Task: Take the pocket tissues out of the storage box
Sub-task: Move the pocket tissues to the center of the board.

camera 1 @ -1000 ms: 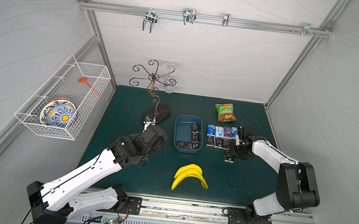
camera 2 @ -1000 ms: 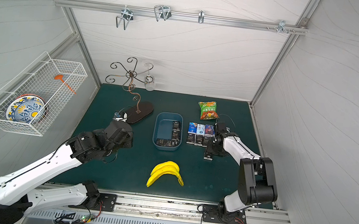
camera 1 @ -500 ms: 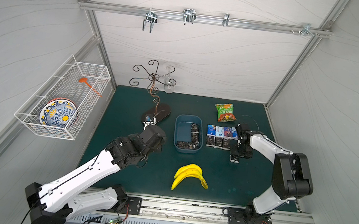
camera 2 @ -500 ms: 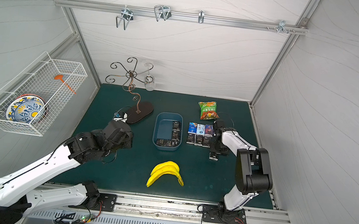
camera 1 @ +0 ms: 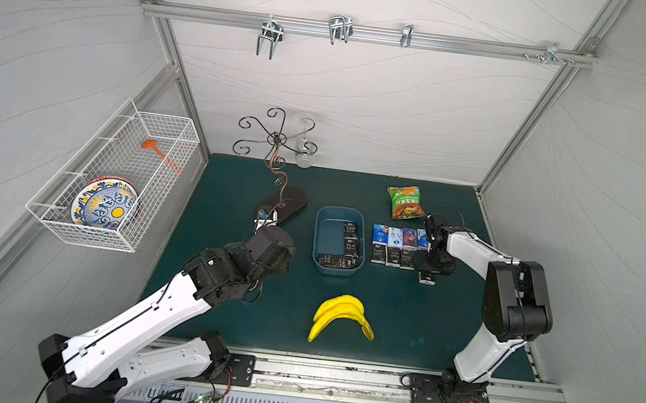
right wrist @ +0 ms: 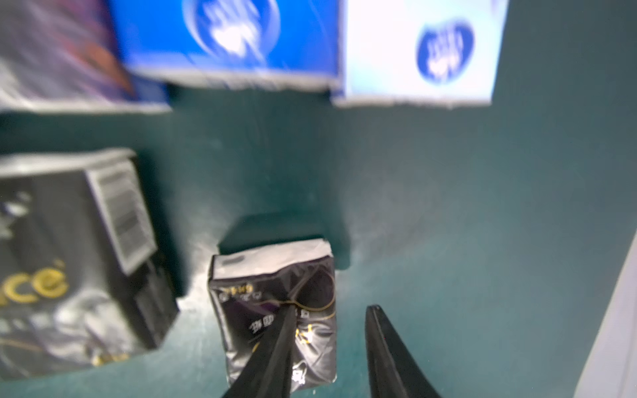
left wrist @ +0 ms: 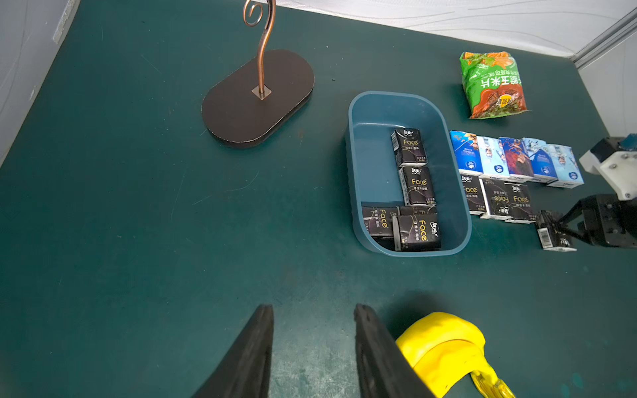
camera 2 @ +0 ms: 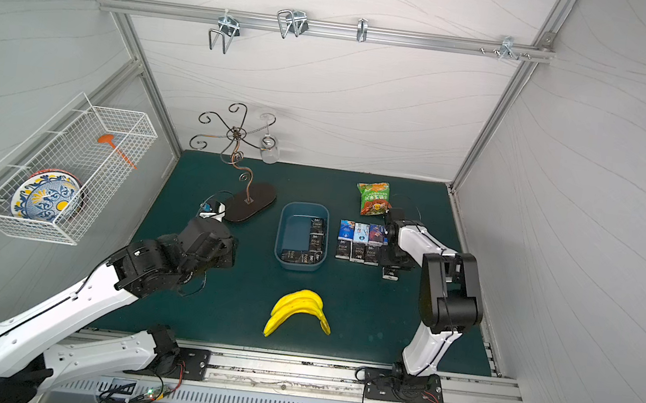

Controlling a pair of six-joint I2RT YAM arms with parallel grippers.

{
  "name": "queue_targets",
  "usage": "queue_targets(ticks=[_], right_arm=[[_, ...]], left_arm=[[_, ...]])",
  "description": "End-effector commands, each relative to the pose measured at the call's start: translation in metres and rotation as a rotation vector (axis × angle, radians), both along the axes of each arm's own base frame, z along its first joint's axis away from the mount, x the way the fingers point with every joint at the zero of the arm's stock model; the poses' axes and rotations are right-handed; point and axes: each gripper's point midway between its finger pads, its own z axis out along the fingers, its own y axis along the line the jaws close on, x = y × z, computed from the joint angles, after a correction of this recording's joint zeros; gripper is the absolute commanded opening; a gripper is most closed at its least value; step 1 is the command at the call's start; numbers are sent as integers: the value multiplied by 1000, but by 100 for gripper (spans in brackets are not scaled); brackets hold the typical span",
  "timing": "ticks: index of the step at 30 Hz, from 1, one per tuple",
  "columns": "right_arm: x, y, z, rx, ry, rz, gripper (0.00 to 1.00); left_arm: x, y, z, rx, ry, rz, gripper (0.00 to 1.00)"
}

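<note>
Left wrist: storage box (left wrist: pixel 355 155) holds five pocket tissues (left wrist: pixel 418 186)

**LIGHT AND PICTURE QUALITY: FOUR VIEWS**

Top views. Bright, even, diffuse light. White walls (camera 1: pixel 367 103) are pale, not burnt out. Soft, short shadow tucked close under the bananas (camera 1: pixel 339 311) on the counter (camera 1: pixel 231 183), so the light falls from above. Corner posts (camera 1: pixel 538 112) splay outward toward the edges: wide-angle view. Focus sharp throughout.

Left wrist view. Sharp at mid-distance: lettering on the pocket tissues (left wrist: pixel 410 148) in the storage box (left wrist: pixel 372 155) is legible. Faint sheen on the counter. Left pincer (left wrist: pixel 313 306), close to the lens, is soft-edged and featureless black.

Right wrist view. Largely out of focus; blue packs (right wrist: pixel 234 34) smeared. Black pack (right wrist: pixel 269 275) at the right pincer (right wrist: pixel 332 306) is sharpest, with glossy highlights on its wrap and a dense shadow beyond it.
</note>
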Motion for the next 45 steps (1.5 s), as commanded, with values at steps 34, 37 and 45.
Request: queue_targets(ticks=[34,37,45], right_arm=[[38,25,-3,127,-65,4,41],[39,24,7,127,-85,4,42],[43,25,51,148,-186,6,44]], left_arm=[[8,-5,22,-6,-48,31,42],[8,-3,22,-5,-49,35,42],[7,-3,23,-9,-52,35,42]])
